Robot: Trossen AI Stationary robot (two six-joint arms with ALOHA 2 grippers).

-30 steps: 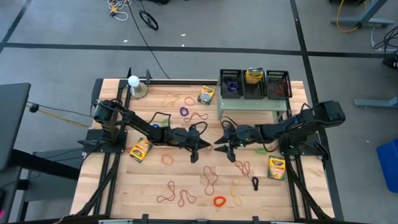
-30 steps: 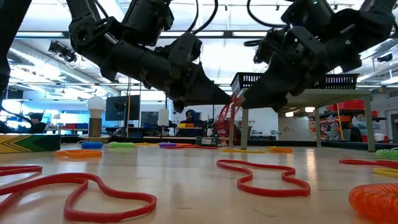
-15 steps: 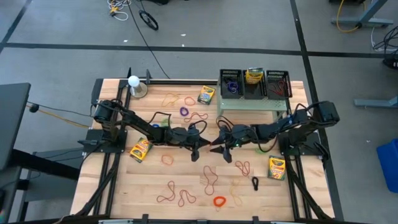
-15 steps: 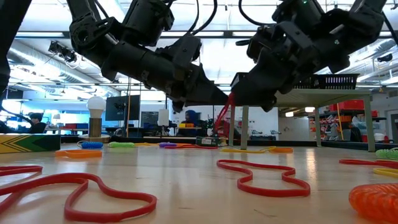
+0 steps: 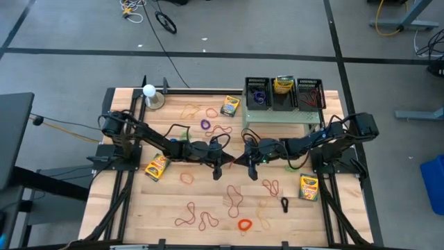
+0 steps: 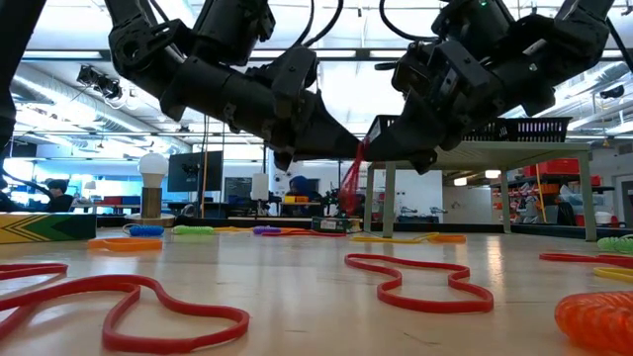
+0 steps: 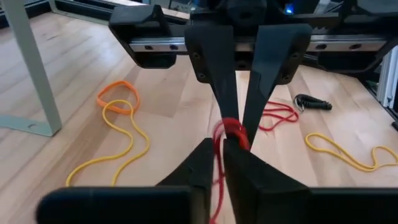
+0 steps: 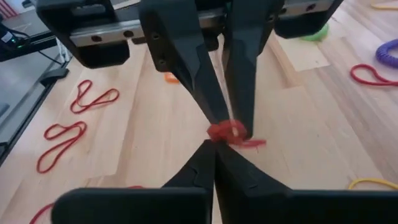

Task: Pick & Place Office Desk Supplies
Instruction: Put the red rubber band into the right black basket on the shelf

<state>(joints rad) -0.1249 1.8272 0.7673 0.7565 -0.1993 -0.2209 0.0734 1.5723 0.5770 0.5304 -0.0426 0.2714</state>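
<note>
Low view: both pincers on red rubber band (image 6: 350, 181).

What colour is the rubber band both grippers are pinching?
Red rubber band; the right wrist view shows it best.

I work in a robotics lab, a big open hall. My wooden table (image 5: 139, 208) stands on a grey floor (image 5: 69, 42) marked with dark lines, loose cables (image 5: 163, 21) trailing across it. Looking level across the tabletop I see long rows of ceiling lights (image 6: 59, 74), benches with a monitor (image 6: 193, 170), red bins (image 6: 554, 166) on shelving, and a person (image 6: 56, 194) seated far off at a desk
</note>
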